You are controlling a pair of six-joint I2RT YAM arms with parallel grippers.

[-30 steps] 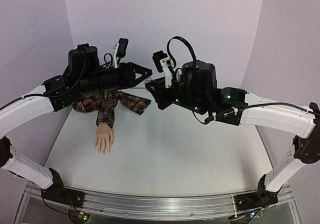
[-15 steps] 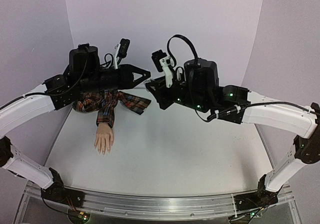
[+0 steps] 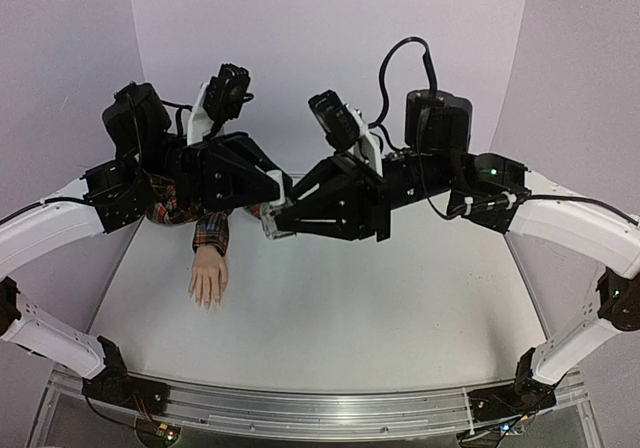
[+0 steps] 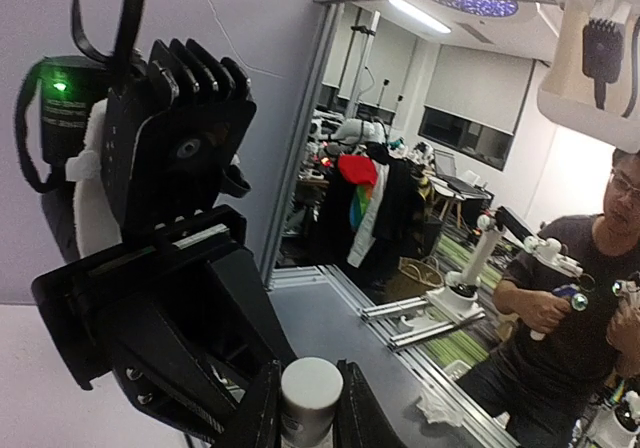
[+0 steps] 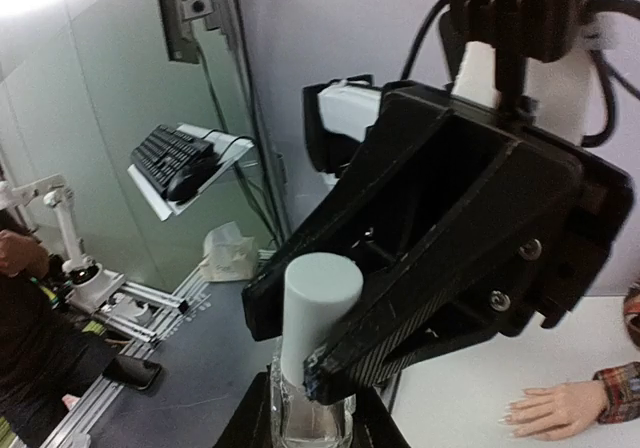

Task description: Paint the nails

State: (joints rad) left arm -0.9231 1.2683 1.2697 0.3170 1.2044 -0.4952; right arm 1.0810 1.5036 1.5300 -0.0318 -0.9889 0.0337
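Observation:
A small clear bottle (image 5: 310,423) with a white cap (image 5: 318,303) hangs in the air above the table's middle. My right gripper (image 5: 310,430) is shut on its glass body from below. Reaching in from the opposite side, my left gripper (image 4: 308,408) is shut on the white cap (image 4: 308,393). In the top view the two grippers meet tip to tip at the bottle (image 3: 268,224). The flesh-coloured mannequin hand (image 3: 208,278) lies flat on the table left of them, its nails (image 3: 205,303) pointing toward the near edge. The hand (image 5: 550,408) also shows low right in the right wrist view.
A plaid sleeve (image 3: 205,223) runs back from the mannequin hand under my left arm. The white table (image 3: 380,308) is walled at the back and both sides. A metal rail (image 3: 300,408) lines the near edge.
Both wrists turned and came together lower over the middle. My left gripper closed onto the white cap while the right kept its hold on the bottle. The mannequin hand stayed put.

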